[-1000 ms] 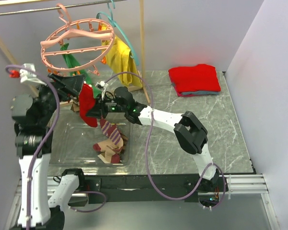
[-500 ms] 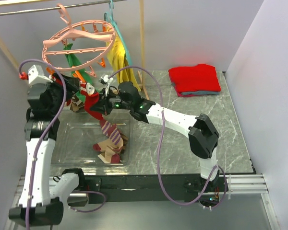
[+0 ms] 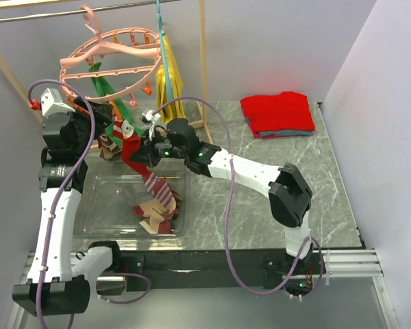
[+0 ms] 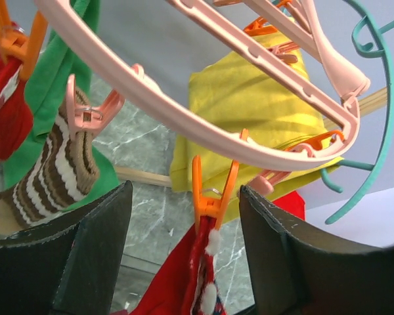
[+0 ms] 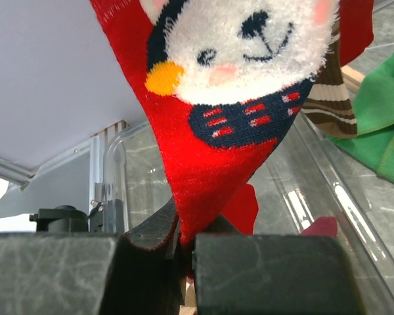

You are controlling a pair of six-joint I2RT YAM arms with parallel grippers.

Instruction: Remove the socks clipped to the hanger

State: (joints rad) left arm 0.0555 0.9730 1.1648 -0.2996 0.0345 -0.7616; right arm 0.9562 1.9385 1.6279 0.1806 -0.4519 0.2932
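operator: changes since a second ago?
observer: the left arm has come down and swung in under the pink ring hanger [image 3: 113, 58]; it sat higher before. the left fingers [image 4: 259, 216] were wider then and have narrowed. the yellow garment [image 3: 168, 82] has swung round to show a thinner edge, and the right arm's elbow has slid right.
operator: left fingers now?
observer: apart, one on either side of an orange clip [image 4: 210, 193], with a gap on both sides. they hold nothing.
operator: and the right?
observer: the right fingers [image 5: 203, 252] are pinched tight partway down the red sock [image 5: 203, 164], the one with a white bear face.
operator: where's that sock, and how does it lie?
observer: its top is held in the orange clip on the ring's rim, above the clear bin [image 3: 96, 205] on the table [image 3: 315, 185]. its long axis runs down from the clip, slanting toward the right fingers, free toe end lowest.
operator: the hanger itself?
observer: hook up on the rail, ring tilted rather than level. a brown-striped sock [image 4: 59, 170] hangs from a pink clip beside the red one. loose socks [image 3: 157, 202] lie in the bin.
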